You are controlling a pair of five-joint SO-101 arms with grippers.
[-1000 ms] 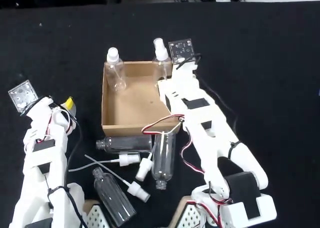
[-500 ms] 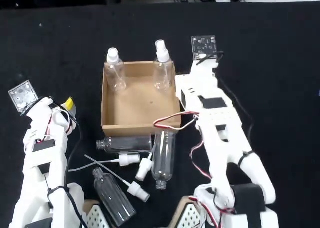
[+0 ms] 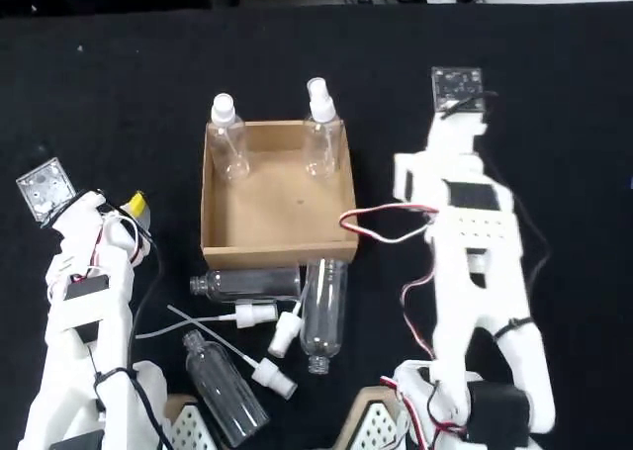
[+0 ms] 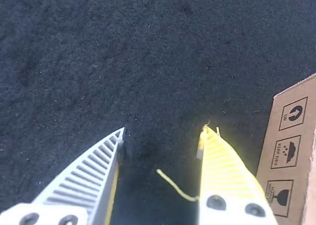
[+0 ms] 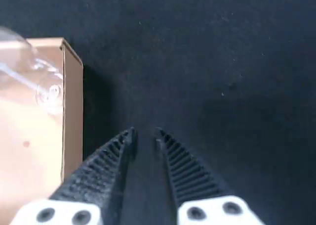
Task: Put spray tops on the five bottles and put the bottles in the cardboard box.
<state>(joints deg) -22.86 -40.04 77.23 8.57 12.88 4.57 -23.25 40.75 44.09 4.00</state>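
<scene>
Two bottles (image 3: 227, 138) (image 3: 319, 134), each fitted with a spray top, stand upright in the box (image 3: 277, 255) at its two far corners. Three bare bottles lie on the table (image 3: 554, 124) just outside the box's near wall: one (image 3: 247, 284) lies along that wall, one (image 3: 323, 312) points away from it, and one (image 3: 223, 386) lies farther out. Three loose tops (image 3: 255, 315) (image 3: 287, 333) (image 3: 272, 376) lie among them, their thin tubes trailing between the bottles.

The left gripper (image 4: 163, 131) hangs over bare table beside the box's outer wall (image 4: 291, 151), fingers spread wide and empty. The right gripper (image 5: 144, 132) hangs over bare table on the opposite side of the box (image 5: 71, 101), its fingers drawn almost together with nothing between them.

By this count the task is about two fifths done, and the next step is probably to fetch a bare bottle and a top.

Likely hazards:
- The bare bottles are round and crowded against the box's near wall, so a nudge to one may roll the others or shove a top aside.
- The tubes are slender and may bend or miss a neck if a top is gripped askew.
- The right arm's cable (image 3: 381, 227) loops close to the box's near corner and could snag there.
- An arm crossing the box could topple a standing bottle.
</scene>
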